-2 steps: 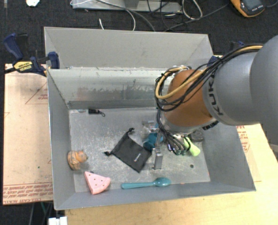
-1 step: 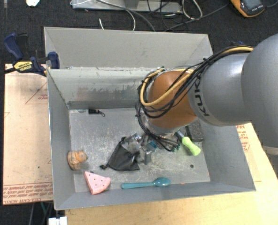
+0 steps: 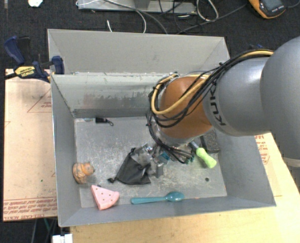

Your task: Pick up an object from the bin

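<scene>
We see the arm (image 3: pixel 251 100) coming in from the right, wrist bent down over the middle of the bin (image 3: pixel 109 143), claw (image 3: pixel 154 162) low near the floor. Honestly we can't tell if it's open or closed. A crumpled black cloth (image 3: pixel 131 172) sits right against its left side. A teal spoon (image 3: pixel 157 199) and a pink wedge (image 3: pixel 105 196) hug the front wall, and the back-left floor is roomy.

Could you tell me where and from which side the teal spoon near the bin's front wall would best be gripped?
Probably mid-handle on the teal spoon, coming straight down from above and closing across its narrow width. It lies flat on the bin floor, handle running left from the bowl end, apart from the pink wedge and black crumpled piece.
</scene>
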`<state>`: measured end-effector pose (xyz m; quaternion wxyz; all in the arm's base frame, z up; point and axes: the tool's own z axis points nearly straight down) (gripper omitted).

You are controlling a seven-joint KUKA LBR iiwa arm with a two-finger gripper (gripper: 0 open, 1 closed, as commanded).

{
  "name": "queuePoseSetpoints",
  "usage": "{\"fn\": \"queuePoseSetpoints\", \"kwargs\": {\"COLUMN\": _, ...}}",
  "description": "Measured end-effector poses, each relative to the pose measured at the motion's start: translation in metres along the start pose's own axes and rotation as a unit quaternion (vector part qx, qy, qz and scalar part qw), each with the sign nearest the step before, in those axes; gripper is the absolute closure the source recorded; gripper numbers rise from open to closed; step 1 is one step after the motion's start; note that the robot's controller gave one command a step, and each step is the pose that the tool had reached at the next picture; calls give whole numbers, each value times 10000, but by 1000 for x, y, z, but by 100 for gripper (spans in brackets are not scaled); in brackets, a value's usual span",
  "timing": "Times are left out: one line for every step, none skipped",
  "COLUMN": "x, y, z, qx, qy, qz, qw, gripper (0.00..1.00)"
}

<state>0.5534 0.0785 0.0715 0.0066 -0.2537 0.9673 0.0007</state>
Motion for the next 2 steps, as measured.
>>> {"fn": "queuePoseSetpoints", "kwargs": {"x": 2, "y": -12, "z": -75, "qx": -14, "qy": 20, "qz": -330, "qw": 9995, "gripper": 100}}
{"fn": "queuePoseSetpoints", "kwargs": {"x": -22, "y": -38, "z": -151, "qx": -17, "qy": 21, "qz": -193, "qw": 9998, "gripper": 100}}
